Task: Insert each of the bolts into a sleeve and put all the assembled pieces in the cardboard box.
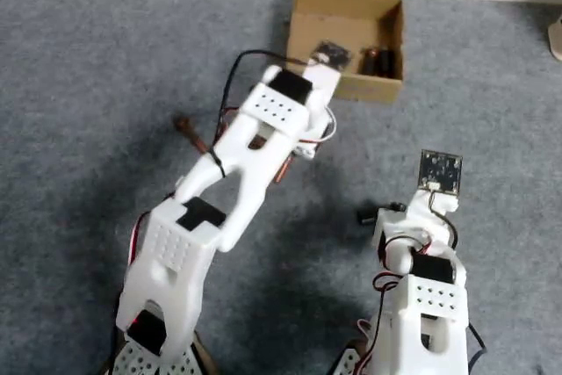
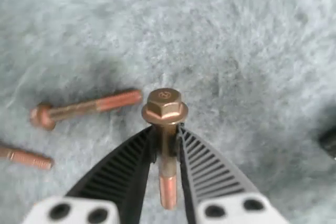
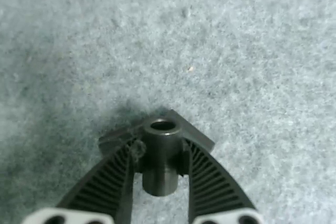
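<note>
My left gripper (image 2: pixel 165 129) is shut on a copper bolt (image 2: pixel 164 106), gripping its shank just under the hex flange head, above the grey carpet. In the high view this bolt (image 1: pixel 283 169) peeks out from under the left arm, in front of the cardboard box (image 1: pixel 303 19). My right gripper (image 3: pixel 160 148) is shut on a black sleeve (image 3: pixel 160 156) whose open hole faces the camera. From above, that sleeve (image 1: pixel 367 215) sticks out to the left of the right gripper (image 1: pixel 382 215). Assembled pieces (image 1: pixel 378 61) lie inside the box.
Two loose copper bolts (image 2: pixel 84 108) (image 2: pixel 26 157) lie on the carpet beside the left gripper. One bolt (image 1: pixel 189 129) lies to the left of the left arm. Open carpet stretches between the two arms and to the right of the box.
</note>
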{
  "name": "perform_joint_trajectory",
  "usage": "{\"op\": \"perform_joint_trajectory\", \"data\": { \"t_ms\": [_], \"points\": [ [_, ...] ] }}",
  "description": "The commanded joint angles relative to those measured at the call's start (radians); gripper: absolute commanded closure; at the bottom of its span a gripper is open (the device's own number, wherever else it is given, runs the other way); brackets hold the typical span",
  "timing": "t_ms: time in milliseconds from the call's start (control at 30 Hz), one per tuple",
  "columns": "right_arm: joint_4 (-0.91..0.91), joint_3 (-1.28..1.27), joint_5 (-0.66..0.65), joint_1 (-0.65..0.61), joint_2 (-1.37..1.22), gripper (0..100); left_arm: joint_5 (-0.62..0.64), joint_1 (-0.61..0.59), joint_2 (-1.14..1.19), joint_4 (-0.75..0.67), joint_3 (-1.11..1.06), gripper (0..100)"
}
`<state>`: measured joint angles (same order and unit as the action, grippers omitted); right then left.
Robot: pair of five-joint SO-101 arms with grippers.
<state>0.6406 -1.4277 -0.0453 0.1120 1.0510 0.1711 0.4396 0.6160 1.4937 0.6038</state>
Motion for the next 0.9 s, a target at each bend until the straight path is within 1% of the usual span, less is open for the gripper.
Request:
{"op": "perform_joint_trajectory", "data": {
  "t_ms": [0, 67, 167, 333, 433, 533, 600, 733, 867],
  "points": [
    [-0.013, 0.013, 0.017, -0.002, 0.038, 99.3, 0.052, 0.001, -0.143, 0.054, 0.03, 99],
    [0.028, 0.012, 0.015, -0.005, 0.093, 99.3, 0.061, 0.001, -0.18, 0.087, 0.03, 99],
    [0.137, 0.01, 0.015, -0.015, 0.228, 99.3, 0.061, -0.001, -0.222, 0.133, 0.03, 99],
    [0.283, -0.018, 0.011, -0.088, 0.493, 99.3, 0.063, -0.001, -0.272, 0.189, 0.03, 99],
    [0.318, -0.068, 0.006, -0.117, 0.648, 99.3, 0.089, -0.001, -0.305, 0.196, 0.013, 99],
    [0.34, -0.12, -0.04, -0.12, 0.782, 99.3, 0.1, -0.001, -0.363, 0.187, -0.061, 99],
    [0.332, -0.143, -0.052, -0.122, 0.796, 99.3, 0.101, -0.001, -0.414, 0.184, -0.14, 99],
    [0.292, -0.163, -0.054, -0.14, 0.776, 99.3, 0.098, -0.007, -0.544, 0.052, -0.352, 99],
    [0.275, -0.168, -0.054, -0.229, 0.776, 99.3, 0.089, -0.012, -0.713, -0.163, -0.61, 99]
  ]
}}
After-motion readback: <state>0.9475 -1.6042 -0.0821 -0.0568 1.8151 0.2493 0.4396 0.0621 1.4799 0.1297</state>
